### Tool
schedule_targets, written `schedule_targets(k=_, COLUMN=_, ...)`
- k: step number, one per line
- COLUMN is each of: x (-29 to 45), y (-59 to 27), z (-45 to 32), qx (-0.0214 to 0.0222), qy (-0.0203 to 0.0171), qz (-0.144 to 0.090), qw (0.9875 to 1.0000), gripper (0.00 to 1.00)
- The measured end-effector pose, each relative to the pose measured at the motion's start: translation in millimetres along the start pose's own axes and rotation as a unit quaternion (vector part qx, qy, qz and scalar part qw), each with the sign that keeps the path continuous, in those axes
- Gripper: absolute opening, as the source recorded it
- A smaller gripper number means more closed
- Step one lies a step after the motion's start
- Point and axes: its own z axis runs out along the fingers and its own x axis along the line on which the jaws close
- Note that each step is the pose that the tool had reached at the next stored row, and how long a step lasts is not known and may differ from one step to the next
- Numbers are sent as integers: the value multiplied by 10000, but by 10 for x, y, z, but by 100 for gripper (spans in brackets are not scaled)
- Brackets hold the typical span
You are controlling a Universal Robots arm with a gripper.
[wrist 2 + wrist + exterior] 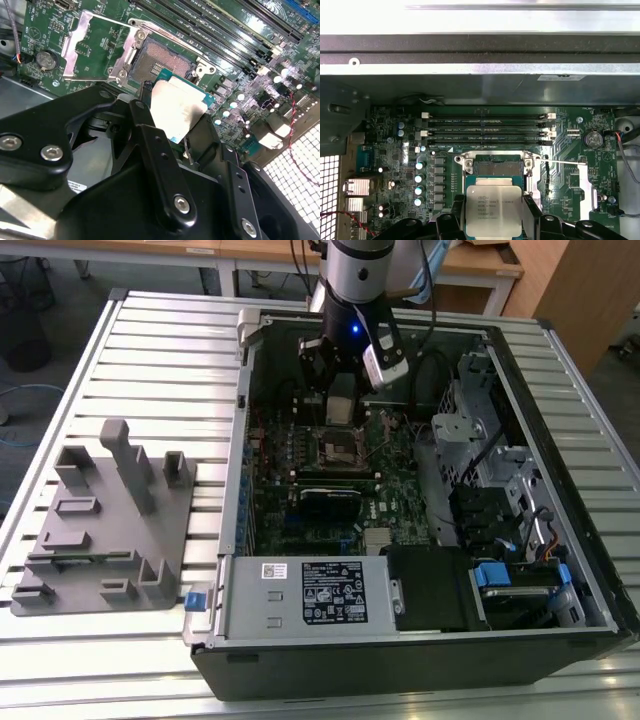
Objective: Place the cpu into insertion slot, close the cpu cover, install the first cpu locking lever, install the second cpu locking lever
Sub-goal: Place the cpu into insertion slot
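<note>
My gripper hangs inside the open computer case, shut on the cpu, a flat silver-grey chip pinched at two opposite edges by black fingers. The cpu hovers just above and slightly to one side of the insertion slot, apart from it. The slot's dark centre lies bare. The cpu cover, a silver frame with a window, is swung open and lies flat on the board beside the slot. In the first wrist view the slot is half hidden behind the cpu, with a thin wire lever sticking out sideways.
Memory slots run along one side of the socket, and a row of capacitors along another. A black card lies nearer the power supply. Drive cages fill the exterior view's right. A grey fixture sits on the slatted table.
</note>
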Motion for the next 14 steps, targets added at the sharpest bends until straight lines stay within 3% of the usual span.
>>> schedule_targets(k=14, x=1, y=-3, z=37, qx=-1, qy=0, qz=0, qw=10000, gripper=54)
